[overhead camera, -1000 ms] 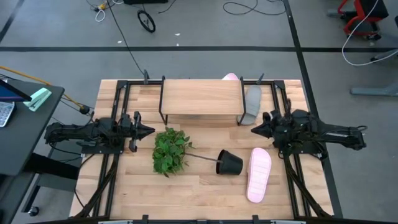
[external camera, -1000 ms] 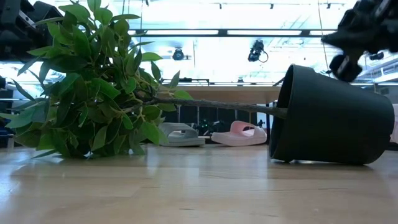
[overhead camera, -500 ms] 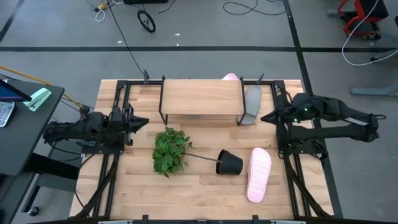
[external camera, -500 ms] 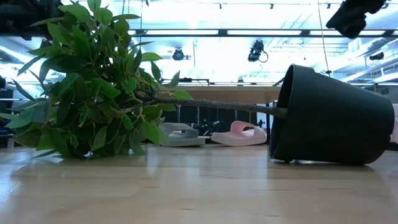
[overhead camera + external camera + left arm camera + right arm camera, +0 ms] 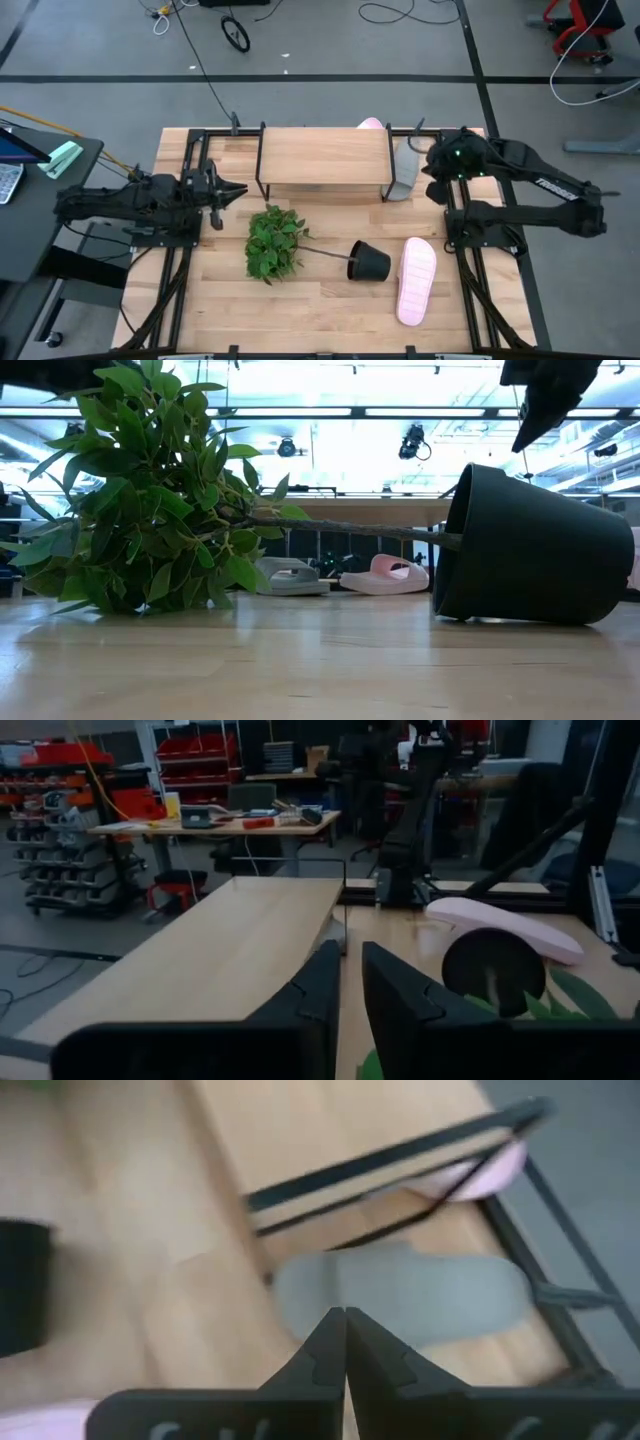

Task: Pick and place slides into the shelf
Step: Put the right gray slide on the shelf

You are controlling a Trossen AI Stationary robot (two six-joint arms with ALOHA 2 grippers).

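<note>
The shelf (image 5: 325,157) stands at the table's far middle. A grey slide (image 5: 405,168) lies on the table against the shelf's right legs and also shows in the right wrist view (image 5: 400,1295). A pink slide (image 5: 417,280) lies near the right front. Under the shelf, the low view shows another grey slide (image 5: 290,577) and a pink one (image 5: 385,575). My right gripper (image 5: 428,165) hangs shut above and just right of the grey slide, slanting down, touching nothing. My left gripper (image 5: 240,190) hovers level left of the shelf, its fingers (image 5: 330,990) a narrow gap apart, holding nothing.
A black plant pot (image 5: 368,262) lies tipped on its side in the table's middle front, its leafy plant (image 5: 275,242) spread toward the left. Black frame rails (image 5: 470,260) run along both sides of the table. Bare wood lies along the near edge.
Both arms have risen. My right gripper has swung toward the table's far edge and tipped from level to slanting down, ending over the grey slide beside the shelf. My left gripper has lifted slightly and stayed level. No slide has moved.
</note>
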